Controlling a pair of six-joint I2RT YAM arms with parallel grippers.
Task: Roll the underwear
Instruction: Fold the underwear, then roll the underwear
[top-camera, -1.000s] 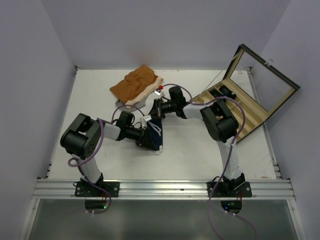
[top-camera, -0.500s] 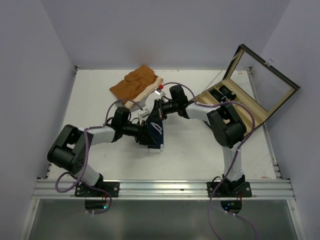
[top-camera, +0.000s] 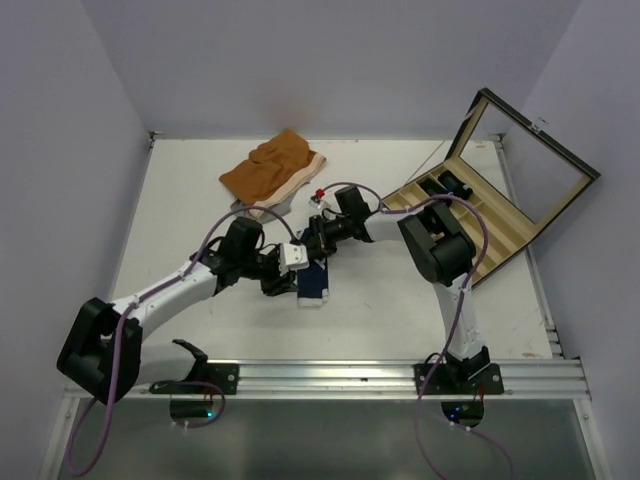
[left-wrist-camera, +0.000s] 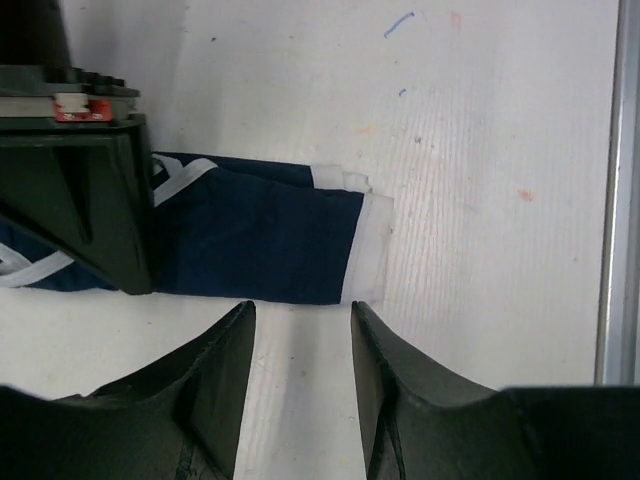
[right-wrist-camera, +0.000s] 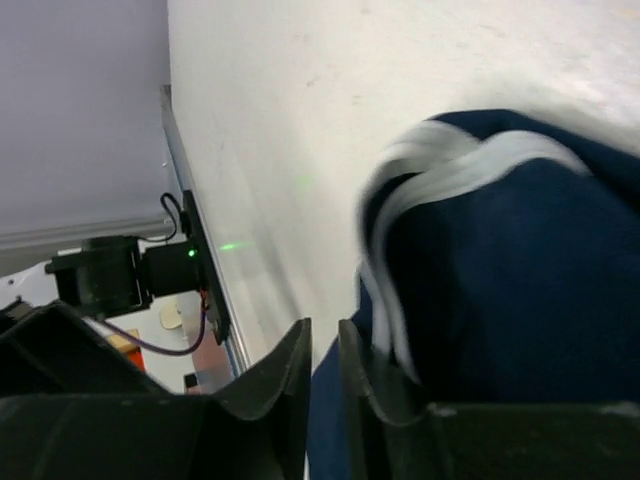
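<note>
The underwear (top-camera: 316, 284) is a small navy bundle with white trim, lying on the white table just in front of the two grippers. In the left wrist view the underwear (left-wrist-camera: 258, 238) is a flat folded band ending in a white hem. My left gripper (left-wrist-camera: 300, 312) stands open just short of its near edge, with bare table between the fingers. My right gripper (right-wrist-camera: 322, 345) sits over the other end of the underwear (right-wrist-camera: 510, 280). Its jaws are nearly closed, and a strip of navy fabric shows in the narrow gap. From above, the left gripper (top-camera: 296, 282) and right gripper (top-camera: 317, 246) flank the bundle.
Orange-brown shorts (top-camera: 272, 168) with a cream waistband lie at the back of the table. An open wooden box (top-camera: 478, 222) with its lid raised stands at the right. A metal rail (top-camera: 320, 378) runs along the near edge, and the same rail (left-wrist-camera: 612, 200) shows close by.
The underwear, held up off the table as a raised sheet before, now lies low and folded. The left arm has stretched out and its gripper has come off the fabric.
</note>
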